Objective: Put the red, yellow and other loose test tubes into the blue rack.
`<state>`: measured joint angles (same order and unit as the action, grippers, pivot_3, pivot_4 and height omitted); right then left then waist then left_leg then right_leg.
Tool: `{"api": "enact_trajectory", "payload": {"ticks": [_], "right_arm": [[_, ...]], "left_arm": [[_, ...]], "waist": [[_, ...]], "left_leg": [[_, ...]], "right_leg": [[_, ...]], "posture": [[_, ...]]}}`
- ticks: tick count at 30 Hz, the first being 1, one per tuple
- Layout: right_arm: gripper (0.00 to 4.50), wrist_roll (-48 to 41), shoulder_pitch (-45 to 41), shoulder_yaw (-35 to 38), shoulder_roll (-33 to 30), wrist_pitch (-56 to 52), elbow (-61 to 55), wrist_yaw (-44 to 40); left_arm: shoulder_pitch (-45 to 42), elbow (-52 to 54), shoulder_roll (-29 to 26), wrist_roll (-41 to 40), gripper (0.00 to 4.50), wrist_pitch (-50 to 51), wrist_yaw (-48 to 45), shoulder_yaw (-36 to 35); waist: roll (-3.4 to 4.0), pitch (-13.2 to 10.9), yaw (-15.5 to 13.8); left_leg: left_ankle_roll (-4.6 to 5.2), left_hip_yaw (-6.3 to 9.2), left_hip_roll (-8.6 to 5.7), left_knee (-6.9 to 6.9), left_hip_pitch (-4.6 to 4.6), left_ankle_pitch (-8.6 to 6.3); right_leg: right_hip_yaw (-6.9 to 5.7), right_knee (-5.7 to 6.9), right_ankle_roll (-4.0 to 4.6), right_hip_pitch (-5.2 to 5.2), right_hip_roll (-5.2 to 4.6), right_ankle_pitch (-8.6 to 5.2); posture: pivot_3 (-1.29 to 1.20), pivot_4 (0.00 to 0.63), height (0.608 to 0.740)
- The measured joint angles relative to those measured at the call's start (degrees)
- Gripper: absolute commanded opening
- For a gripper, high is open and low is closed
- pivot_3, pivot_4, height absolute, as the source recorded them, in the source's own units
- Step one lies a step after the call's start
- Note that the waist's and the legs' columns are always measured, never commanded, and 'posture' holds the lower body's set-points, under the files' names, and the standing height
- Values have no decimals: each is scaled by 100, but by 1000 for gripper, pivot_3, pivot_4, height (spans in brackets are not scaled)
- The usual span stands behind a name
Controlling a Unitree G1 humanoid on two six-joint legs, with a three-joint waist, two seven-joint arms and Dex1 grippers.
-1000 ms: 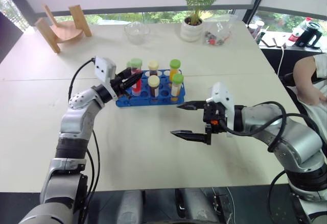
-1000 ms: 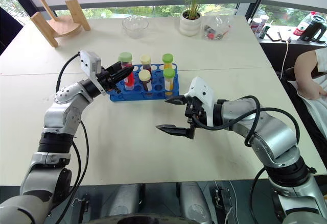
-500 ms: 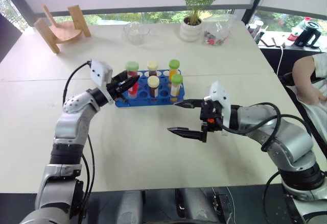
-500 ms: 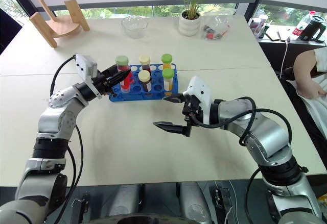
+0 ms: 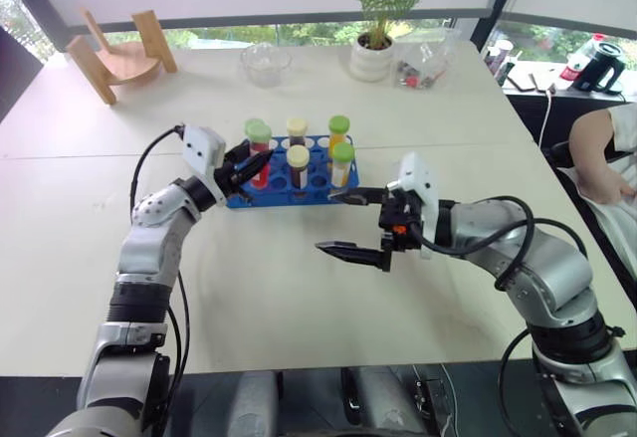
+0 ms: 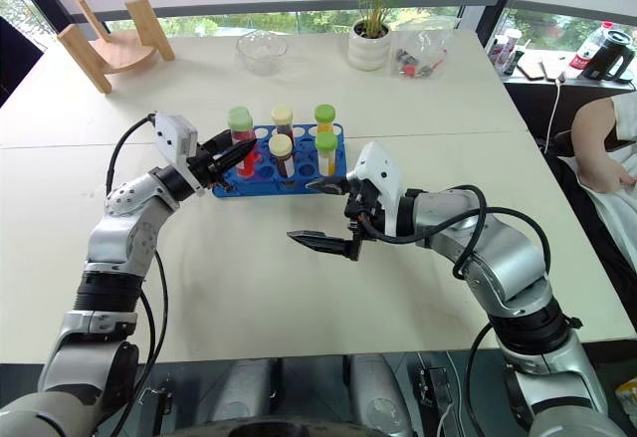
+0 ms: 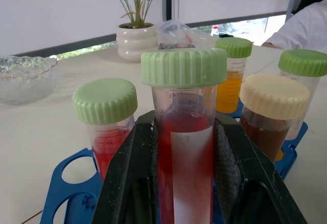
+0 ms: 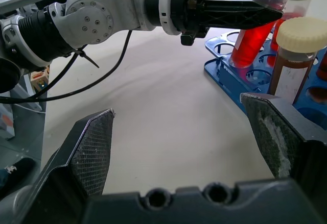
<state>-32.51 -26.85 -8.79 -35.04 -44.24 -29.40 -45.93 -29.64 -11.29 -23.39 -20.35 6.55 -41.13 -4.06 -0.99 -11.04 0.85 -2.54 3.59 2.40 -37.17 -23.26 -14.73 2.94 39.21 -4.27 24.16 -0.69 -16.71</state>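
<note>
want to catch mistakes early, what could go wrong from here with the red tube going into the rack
1. The left gripper is shut on the red tube, which leans over the blue rack in the right wrist view; lowered tilted, it might catch a hole's rim.
2. Another red tube with a green cap stands right beside it, so the jaws could knock it.
3. The right gripper is open near the rack's edge and could nudge it.

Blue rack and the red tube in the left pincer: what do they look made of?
Blue rack: looks like moulded plastic, glossy, uniform bright colour, thin edges around its round holes. Red tube: apparently clear plastic, though glass can't be ruled out; printed graduations, white label patch, ribbed matte green cap. The left pincer clamps it.
</note>
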Motion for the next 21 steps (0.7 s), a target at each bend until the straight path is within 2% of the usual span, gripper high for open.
{"api": "enact_trajectory", "payload": {"ticks": [5, 6, 8, 11, 14, 17, 20, 21], "right_arm": [[4380, -6, 0, 0, 15, -47, 0, 46], [4380, -8, 0, 0, 18, -49, 0, 50], [4380, -11, 0, 0, 22, -50, 0, 53], [4380, -13, 0, -2, 26, -49, 0, 51], [4380, -12, 1, -8, 18, -47, 0, 28], [4380, -16, 62, 1, -21, -41, -2, -33], [4380, -31, 804, 62, -687, -133, 30, -369], [4380, -29, 890, 62, -776, -146, 43, -412]], "left_arm": [[37, 13, 3, 11, 863, -7, 3, -1], [63, 32, 3, -1, 1921, 2, 3, -3], [123, 49, -7, -14, 2743, 71, -3, -9], [279, 114, -26, -44, 4356, 254, -50, -8], [427, 544, -297, -165, 4462, 722, -60, -27], [754, 1270, -826, -380, 4462, 1363, -249, -99], [1781, 2140, -1997, -716, 4462, 2178, -781, -486], [1882, 2179, -2084, -739, 4462, 2237, -828, -540]], "waist": [[0, 0, 2], [0, 0, 3], [0, 0, 2], [0, 0, 1], [0, 0, 9], [1, -1, 30], [8, -5, 28], [8, -5, 16]], "left_leg": [[0, 0, 0, 1, 0, 0], [0, 0, 0, 1, 0, 0], [0, 0, 0, 1, 0, 0], [0, 1, 0, 2, -2, 0], [0, 2, 1, 3, -1, 0], [0, 1, 3, 8, -1, 0], [9, -3, 8, 17, -3, -6], [10, -3, 8, 16, -3, -6]], "right_leg": [[0, 0, 0, 0, 0, 0], [0, 0, 0, 0, 0, 0], [0, 0, 0, 0, 0, 0], [-1, -1, 0, 1, 1, 0], [-1, -1, 0, 1, 0, 0], [0, -3, 1, 2, 1, -1], [1, -13, 6, 8, 1, -5], [1, -13, 6, 8, 1, -5]], "posture": [[0, 150, 740], [0, 150, 740], [0, 150, 740], [0, 150, 740], [0, 150, 740], [0, 150, 740], [0, 150, 740], [0, 150, 740]]}}
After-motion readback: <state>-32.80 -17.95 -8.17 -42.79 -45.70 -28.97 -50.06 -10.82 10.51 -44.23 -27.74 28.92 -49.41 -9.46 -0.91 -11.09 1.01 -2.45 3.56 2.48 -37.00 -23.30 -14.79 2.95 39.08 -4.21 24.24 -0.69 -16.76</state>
